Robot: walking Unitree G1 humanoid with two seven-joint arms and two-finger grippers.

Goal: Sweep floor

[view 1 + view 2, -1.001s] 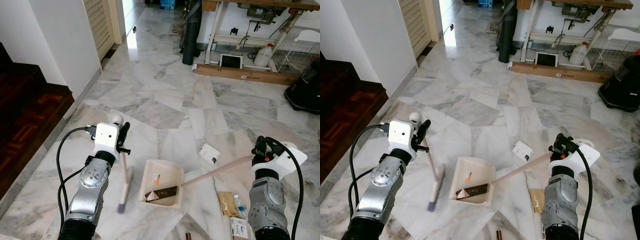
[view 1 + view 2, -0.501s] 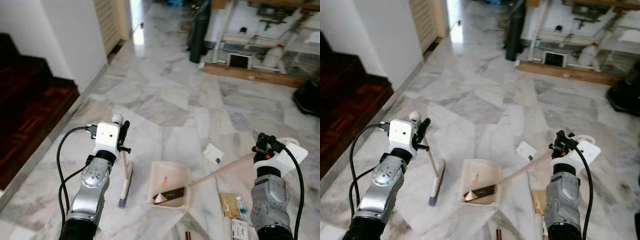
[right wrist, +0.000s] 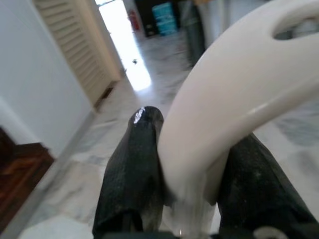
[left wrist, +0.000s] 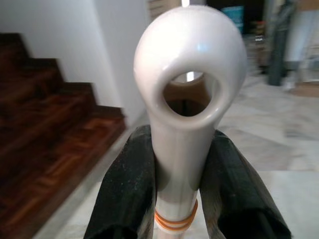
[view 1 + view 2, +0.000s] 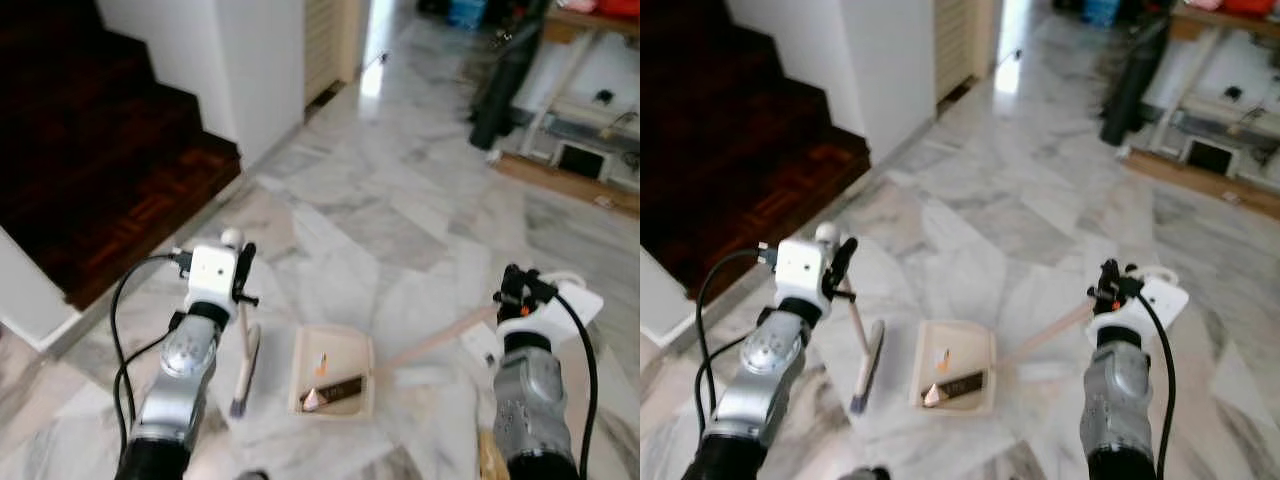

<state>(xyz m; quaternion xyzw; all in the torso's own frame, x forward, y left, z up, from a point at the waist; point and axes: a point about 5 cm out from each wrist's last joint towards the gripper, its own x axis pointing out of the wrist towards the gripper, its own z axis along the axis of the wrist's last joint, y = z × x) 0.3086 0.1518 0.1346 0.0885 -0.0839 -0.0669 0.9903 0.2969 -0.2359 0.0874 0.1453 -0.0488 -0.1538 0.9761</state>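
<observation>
Turning toward stairs (image 5: 90, 180), broom (image 5: 243, 355) gripped

Broom and dustpan on the marble floor.

The broom (image 5: 243, 358) stands nearly upright, its pale handle ending in a white looped cap (clear in the left wrist view), its long narrow head resting on the floor just left of the dustpan (image 5: 333, 371). The cream pan lies flat with a little litter inside, including an orange scrap and a dark strip, and its long pale handle slants up to the right.
</observation>
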